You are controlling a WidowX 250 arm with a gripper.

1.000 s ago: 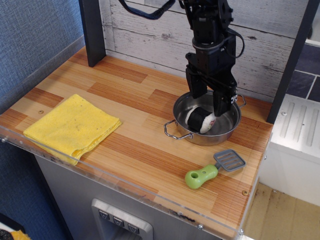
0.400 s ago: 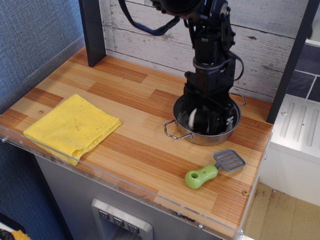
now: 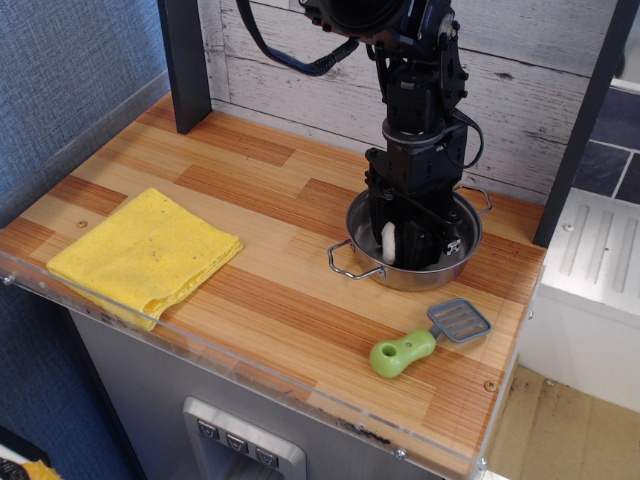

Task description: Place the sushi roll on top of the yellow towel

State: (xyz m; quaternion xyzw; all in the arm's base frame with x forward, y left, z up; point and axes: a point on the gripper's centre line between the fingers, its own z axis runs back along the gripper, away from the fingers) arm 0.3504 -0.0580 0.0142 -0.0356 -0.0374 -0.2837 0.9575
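We see the gripper down inside the steel pan, its jaws around the sushi roll; the yellow towel lies well apart on the counter.

sushi roll mostly hidden, white end showing, yellow towel flat, rumpled

We see a bright yellow folded cloth towel w/ faint dark specks, on a striped orange-brown wood-plank surface. Black metal claw; white end of the small plush sushi roll shows. Shiny silver steel pan. Spatula w/ lime-green handle, grey slotted blade. Whitewashed grey plank wall behind.
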